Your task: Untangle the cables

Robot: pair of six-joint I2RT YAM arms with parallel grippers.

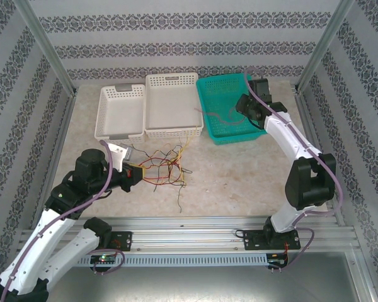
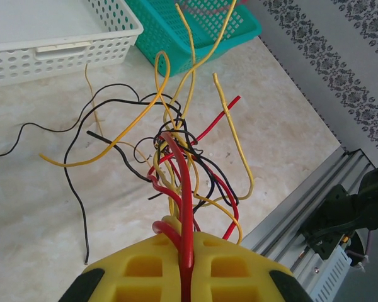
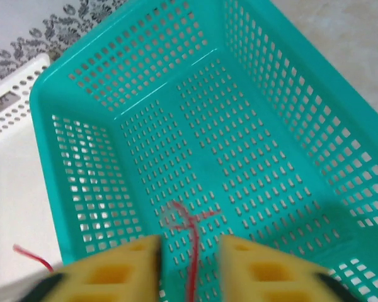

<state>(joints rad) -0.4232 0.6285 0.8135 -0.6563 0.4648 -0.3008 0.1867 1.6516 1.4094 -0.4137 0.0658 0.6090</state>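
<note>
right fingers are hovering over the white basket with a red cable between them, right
One thing is off, the basket: the right fingers are over the teal basket, as the right wrist view shows. The red cable does run between them.

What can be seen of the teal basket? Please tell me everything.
The teal basket is a rectangular bin, plastic by its look, its floor and sloping walls pierced with rows of small slots. It stands upright at the back of the table, close beside a white basket. A thin red wire is inside or just above it, under the open right gripper hovering there.
</note>
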